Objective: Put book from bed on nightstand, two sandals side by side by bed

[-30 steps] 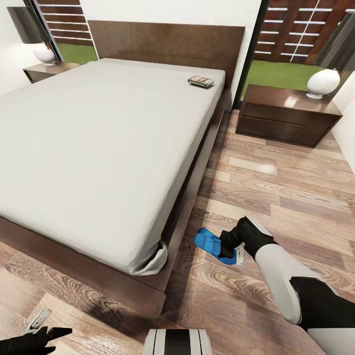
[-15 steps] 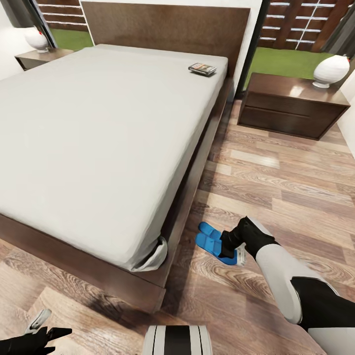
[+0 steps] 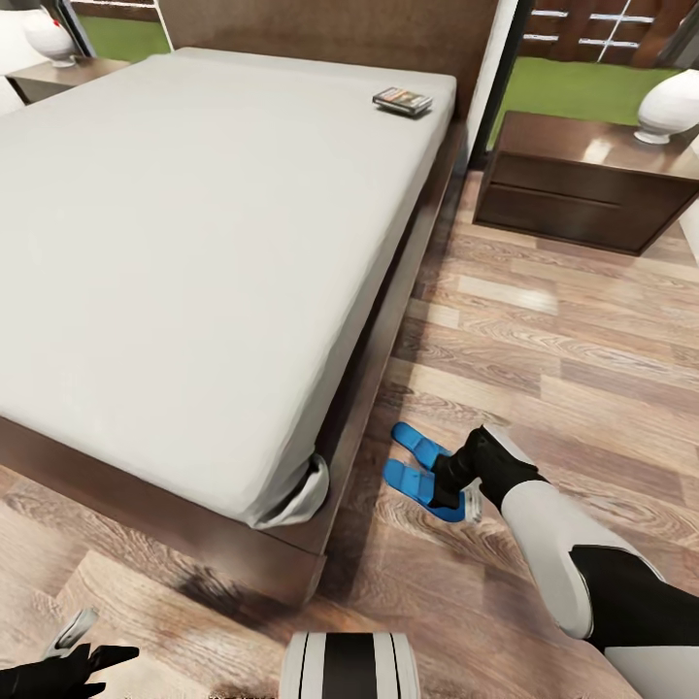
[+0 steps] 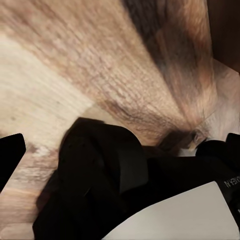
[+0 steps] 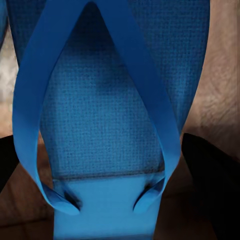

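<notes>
Now, right gripper (image 3: 449, 482): low over the floor beside the bed, at the heel end of the nearer sandal; in the right wrist view a dark finger (image 5: 212, 175) stands on each side of that sandal's sole, and the gripper clamps it
Nearer sandal (image 3: 413, 485): bright blue, held in the right gripper just above the floor (image 3: 544, 349) beside the bed frame; in the right wrist view its thong straps (image 5: 145, 90) spread in a V over the textured sole
Second sandal (image 3: 419, 444): blue, lying flat right alongside the first, on the side toward the headboard; the two look roughly parallel, close together
Book (image 3: 402, 100): flat on the mattress near the bed's far right corner, close to the headboard
Bed (image 3: 194, 243): light-grey mattress on a dark brown frame; one loose fold of sheet at the near corner
Nightstand (image 3: 582, 184): dark brown, two drawers, standing right of the bed by the window; a white lamp (image 3: 670, 107) on top
Second nightstand (image 3: 58, 78): far left of the bed, also with a white lamp
Left gripper (image 3: 83, 646): low at the near left over the plank floor; open or closed, I cannot tell
</notes>
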Tool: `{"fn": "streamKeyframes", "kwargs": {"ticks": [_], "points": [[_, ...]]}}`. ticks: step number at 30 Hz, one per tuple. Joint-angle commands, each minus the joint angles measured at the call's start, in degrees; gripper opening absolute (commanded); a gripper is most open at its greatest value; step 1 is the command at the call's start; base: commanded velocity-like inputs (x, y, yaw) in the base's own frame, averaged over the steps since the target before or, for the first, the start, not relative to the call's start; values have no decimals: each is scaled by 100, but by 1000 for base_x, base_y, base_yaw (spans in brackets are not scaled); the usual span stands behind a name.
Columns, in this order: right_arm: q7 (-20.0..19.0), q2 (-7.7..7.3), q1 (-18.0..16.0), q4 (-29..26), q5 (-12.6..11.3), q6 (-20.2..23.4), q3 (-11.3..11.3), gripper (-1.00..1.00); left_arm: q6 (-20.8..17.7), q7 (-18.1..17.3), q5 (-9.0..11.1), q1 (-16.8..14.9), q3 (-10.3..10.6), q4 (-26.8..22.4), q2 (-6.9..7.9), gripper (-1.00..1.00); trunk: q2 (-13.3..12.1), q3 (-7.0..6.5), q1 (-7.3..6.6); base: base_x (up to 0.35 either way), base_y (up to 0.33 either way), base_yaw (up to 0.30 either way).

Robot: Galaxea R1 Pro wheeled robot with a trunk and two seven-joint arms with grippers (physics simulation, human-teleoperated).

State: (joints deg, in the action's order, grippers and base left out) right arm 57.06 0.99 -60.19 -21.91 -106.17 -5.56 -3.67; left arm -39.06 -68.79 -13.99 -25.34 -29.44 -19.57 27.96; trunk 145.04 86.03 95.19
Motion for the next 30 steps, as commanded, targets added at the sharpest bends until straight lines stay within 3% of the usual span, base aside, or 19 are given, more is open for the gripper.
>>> {"fn": "streamKeyframes", "kwargs": {"ticks": [1, 7, 10, 18, 30], "points": [[6, 8, -2, -6, -22, -71, -34, -100, -50, -38, -59, -5, -50, -3, -3, 100, 3, 26, 1, 0, 0, 0], [6, 17, -2, -6, -49, -83, -30, -100, -49, -38, -57, -5, -52, -3, -1, 100, 11, 159, 17, 0, 0, 0], [6, 16, -2, -10, -108, -107, -41, -100, -49, -38, -53, -4, -53, -3, -1, 100, 11, 159, 17, 0, 0, 0], [-27, 15, -23, -88, -593, -150, -38, -100, -49, -38, -60, -5, -61, -3, 6, 100, 11, 159, 17, 0, 0, 0], [-40, 8, -143, -103, -720, -415, -46, -100, -41, -38, -70, -6, -53, -3, 8, 100, 11, 159, 17, 0, 0, 0]]}}
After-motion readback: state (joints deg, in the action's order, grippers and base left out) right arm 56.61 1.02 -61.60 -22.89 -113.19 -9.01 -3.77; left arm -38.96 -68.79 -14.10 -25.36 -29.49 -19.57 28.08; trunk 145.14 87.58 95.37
